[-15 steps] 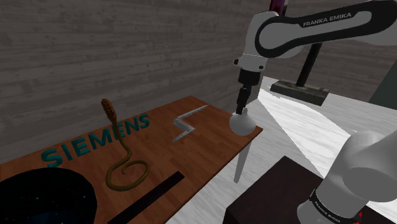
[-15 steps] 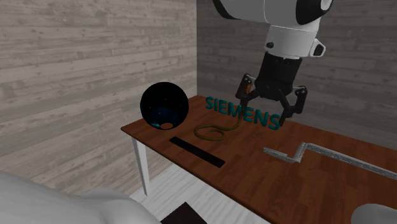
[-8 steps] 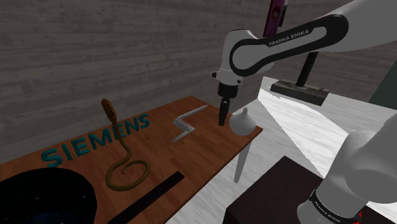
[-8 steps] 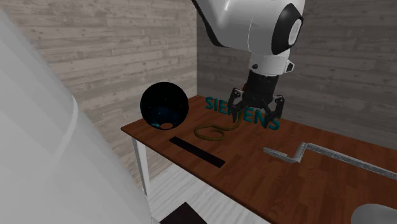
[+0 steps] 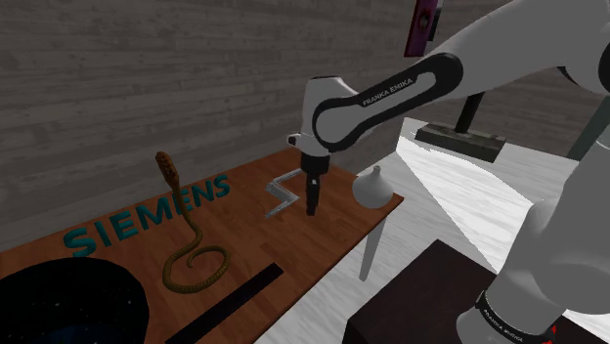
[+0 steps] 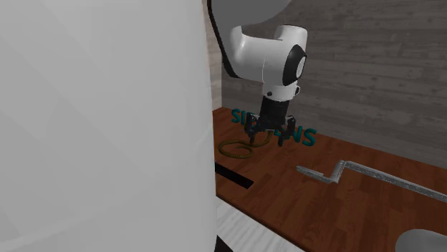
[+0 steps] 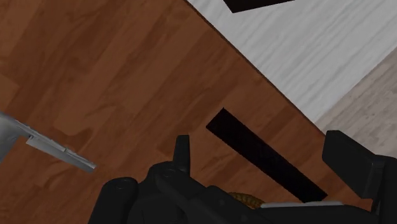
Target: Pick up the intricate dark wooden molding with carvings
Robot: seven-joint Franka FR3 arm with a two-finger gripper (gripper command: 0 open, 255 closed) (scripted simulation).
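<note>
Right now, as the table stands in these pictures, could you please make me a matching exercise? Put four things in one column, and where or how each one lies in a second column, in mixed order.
Things:
1. black strip
2. brown snake
3. grey zigzag bar
4. white round flask

Places or states:
A. on the corner of the table at the shoulder view's right
B. coiled, with its head raised
C. flat along the table's near edge
D. partly behind the open gripper in the shoulder view

Pairs: 1-C, 2-B, 3-D, 4-A.
</note>
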